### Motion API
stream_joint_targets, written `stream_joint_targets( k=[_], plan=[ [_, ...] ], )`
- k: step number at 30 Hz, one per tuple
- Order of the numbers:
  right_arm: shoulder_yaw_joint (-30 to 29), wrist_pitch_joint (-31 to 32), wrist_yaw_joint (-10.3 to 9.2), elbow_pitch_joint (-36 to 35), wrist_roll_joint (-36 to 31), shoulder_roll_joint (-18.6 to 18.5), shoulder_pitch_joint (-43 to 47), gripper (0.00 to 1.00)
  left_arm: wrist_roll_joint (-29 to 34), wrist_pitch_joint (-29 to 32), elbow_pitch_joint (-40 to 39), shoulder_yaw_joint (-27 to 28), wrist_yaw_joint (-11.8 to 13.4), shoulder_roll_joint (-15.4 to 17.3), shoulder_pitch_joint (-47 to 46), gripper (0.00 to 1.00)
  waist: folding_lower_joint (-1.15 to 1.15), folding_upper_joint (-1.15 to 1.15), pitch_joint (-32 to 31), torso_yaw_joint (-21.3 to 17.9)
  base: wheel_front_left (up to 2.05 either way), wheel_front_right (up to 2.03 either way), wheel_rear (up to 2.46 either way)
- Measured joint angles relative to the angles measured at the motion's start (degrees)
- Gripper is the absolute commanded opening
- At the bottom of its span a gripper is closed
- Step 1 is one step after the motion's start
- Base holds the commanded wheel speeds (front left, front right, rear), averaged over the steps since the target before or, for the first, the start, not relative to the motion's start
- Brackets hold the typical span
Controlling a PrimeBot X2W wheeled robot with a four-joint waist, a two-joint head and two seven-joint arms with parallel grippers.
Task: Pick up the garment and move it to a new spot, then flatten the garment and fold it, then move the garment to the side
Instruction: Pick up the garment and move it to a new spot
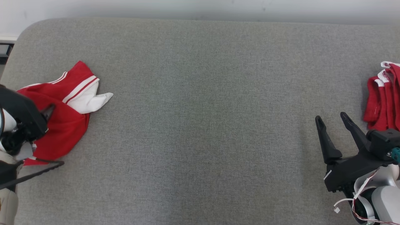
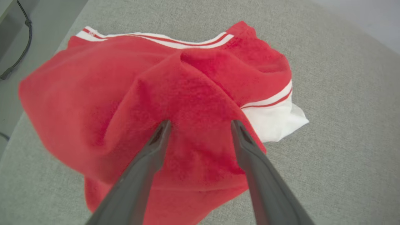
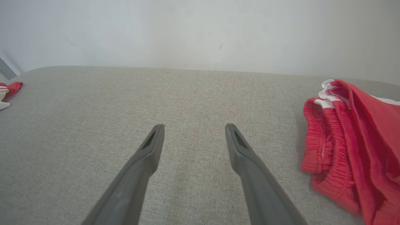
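The garment [image 1: 67,122] is a crumpled red piece with white stripes and a white panel, lying at the far left of the grey padded surface [image 1: 200,93]. My left gripper [image 1: 58,134] hangs right over it, open. In the left wrist view the garment [image 2: 187,87] bulges up in a raised fold, and the left gripper [image 2: 200,122] has its two fingers on either side of that fold, above the cloth. My right gripper [image 1: 330,116] stands open above bare surface at the lower right, and in its own view the right gripper [image 3: 194,125] has nothing between the fingers.
A second red garment [image 1: 382,100] with an elastic waistband lies bunched at the right edge, just right of my right gripper, and appears again as the red garment [image 3: 350,150]. A pale wall [image 1: 200,7] runs behind the surface. A dark cable [image 2: 23,43] lies off the left edge.
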Motion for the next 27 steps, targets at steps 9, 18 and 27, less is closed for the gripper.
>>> stream_joint_targets(
  k=[9,18,27],
  plan=[
    [0.69,0.63,-0.07,-1.1,-0.2,0.1,-0.85,1.0,-1.6,4.53,4.72,0.07,-0.01,-0.87,0.16,1.0,0.0,0.0,1.01,-0.27,0.0,0.0,0.0],
    [1.21,1.55,-0.08,-1.11,-0.58,0.07,-0.94,1.0,-1.66,5.6,6.2,-1.86,-0.01,-0.73,0.11,0.0,0.0,0.0,1.8,-0.54,0.0,0.0,0.0],
    [1.54,1.36,-0.47,2.04,-0.41,1.29,-1.08,1.0,-2.36,5.19,3.79,-5.49,-0.01,-0.7,-2.44,0.0,-0.01,-0.01,-0.22,-0.18,0.0,0.0,0.0]
  ],
)
